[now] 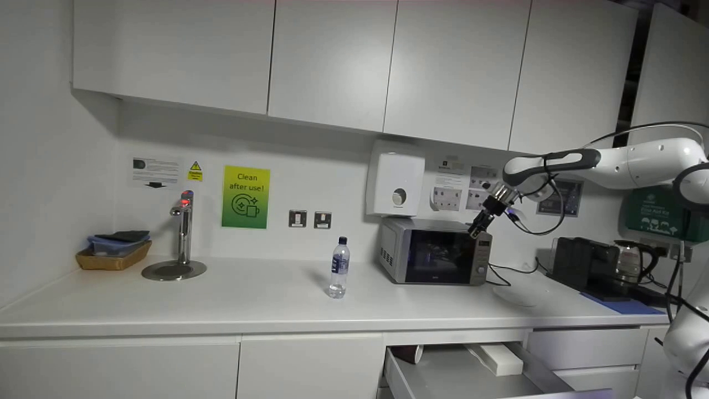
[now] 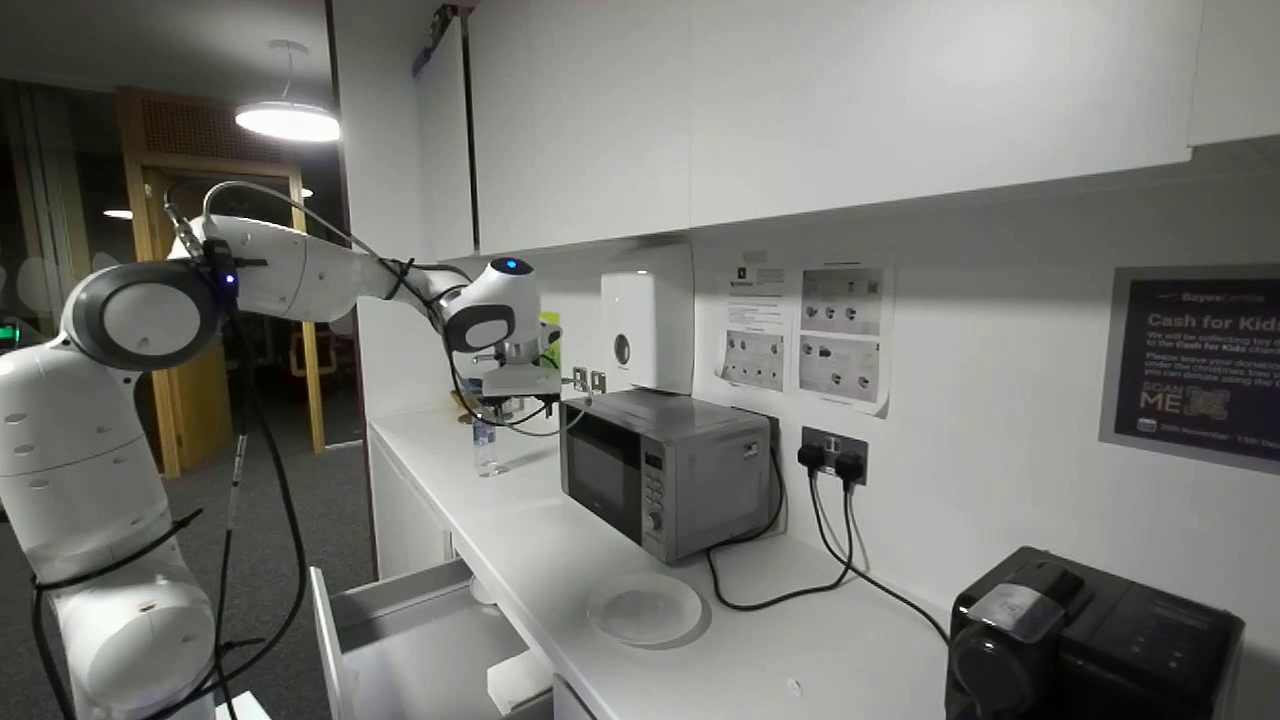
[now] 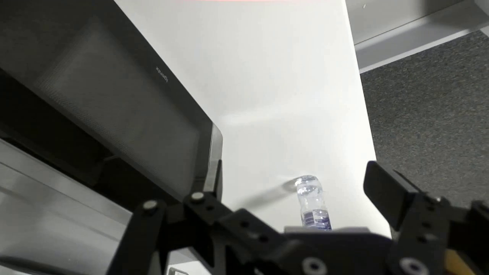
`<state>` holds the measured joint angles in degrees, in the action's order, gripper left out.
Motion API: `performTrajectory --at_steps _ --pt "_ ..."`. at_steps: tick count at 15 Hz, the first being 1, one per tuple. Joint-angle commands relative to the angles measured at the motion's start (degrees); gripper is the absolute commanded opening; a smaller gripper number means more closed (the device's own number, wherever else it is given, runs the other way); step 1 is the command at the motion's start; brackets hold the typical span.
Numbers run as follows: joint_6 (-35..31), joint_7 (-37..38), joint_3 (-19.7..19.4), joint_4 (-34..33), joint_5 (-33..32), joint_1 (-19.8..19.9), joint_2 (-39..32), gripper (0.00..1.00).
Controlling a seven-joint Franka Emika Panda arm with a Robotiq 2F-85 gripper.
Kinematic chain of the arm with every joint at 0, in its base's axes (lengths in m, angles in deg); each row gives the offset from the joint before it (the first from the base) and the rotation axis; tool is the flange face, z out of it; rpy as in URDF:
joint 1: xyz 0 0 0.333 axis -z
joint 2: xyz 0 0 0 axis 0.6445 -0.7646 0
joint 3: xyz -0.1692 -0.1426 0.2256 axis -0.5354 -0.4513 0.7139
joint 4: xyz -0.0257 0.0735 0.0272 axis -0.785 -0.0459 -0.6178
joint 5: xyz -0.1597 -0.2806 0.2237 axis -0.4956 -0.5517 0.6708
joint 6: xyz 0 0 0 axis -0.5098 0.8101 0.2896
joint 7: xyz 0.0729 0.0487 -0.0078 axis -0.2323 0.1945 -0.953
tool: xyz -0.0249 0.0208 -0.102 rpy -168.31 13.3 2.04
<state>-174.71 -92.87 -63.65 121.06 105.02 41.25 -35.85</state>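
My gripper [image 1: 474,229] is open and empty, in the air in front of the microwave [image 1: 440,255] near its upper right part. It also shows at the arm's end in an exterior view [image 2: 525,405]. In the wrist view the two fingers [image 3: 296,173] stand wide apart. A clear plastic bottle with a blue label and dark cap [image 1: 339,271] stands upright on the white counter [image 1: 243,293], left of the microwave. In the wrist view the bottle [image 3: 310,198] appears between the fingers but well beyond them; its top is hidden by the gripper. The microwave door [image 3: 126,95] is shut.
An open drawer [image 2: 420,650] below the counter holds a white box [image 1: 501,359] and a cup [image 1: 409,353]. A clear plate [image 2: 645,610] lies beside the microwave. A coffee machine [image 2: 1090,640], tap [image 1: 185,227], basket [image 1: 113,257], dispenser [image 1: 396,183] and overhead cabinets [image 1: 332,61] surround the counter.
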Motion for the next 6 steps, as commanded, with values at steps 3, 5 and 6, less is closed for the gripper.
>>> performTrajectory --at_steps 3,5,6 --pt "3.3 0.1 -1.1 0.0 -3.7 -0.6 1.0 1.00" --pt "1.3 0.2 -1.0 -0.1 -2.6 -1.0 -0.1 1.00" --pt "1.3 0.2 -0.9 -0.1 -2.5 -1.0 -0.3 1.00"
